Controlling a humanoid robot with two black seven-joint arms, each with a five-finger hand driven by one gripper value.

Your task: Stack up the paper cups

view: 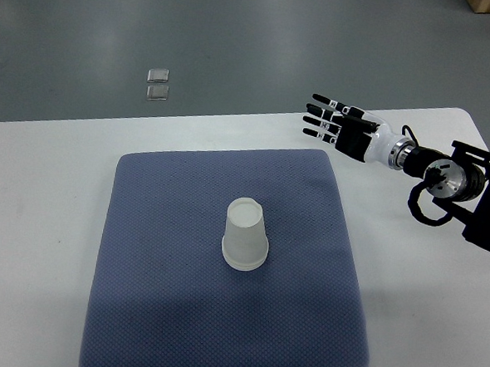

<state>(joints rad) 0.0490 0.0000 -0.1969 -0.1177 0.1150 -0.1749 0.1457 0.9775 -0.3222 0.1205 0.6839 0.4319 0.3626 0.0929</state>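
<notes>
Upside-down paper cup point(246, 236) sits mid blue mat point(179, 312) on desk point(45, 180). Right robot hand point(338, 123), fingers spread, empty, hovers far right. Risk: light cup could tip w/ clumsy grab.

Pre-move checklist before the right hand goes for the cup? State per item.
1. Right hand empty, fingers spread: ok.
2. Paper cup standing upside down near the middle of the blue mat, not tipped: ok.
3. Path from the hand to the cup free of objects across the mat and white table: ok.
4. Hand apart from the cup, above the mat's far right corner: ok.
5. A separate second cup to stack: not ok, none shows; whether the one standing is already a stack: cannot tell.
6. Left arm clear of the work: cannot tell, it is out of view.
</notes>
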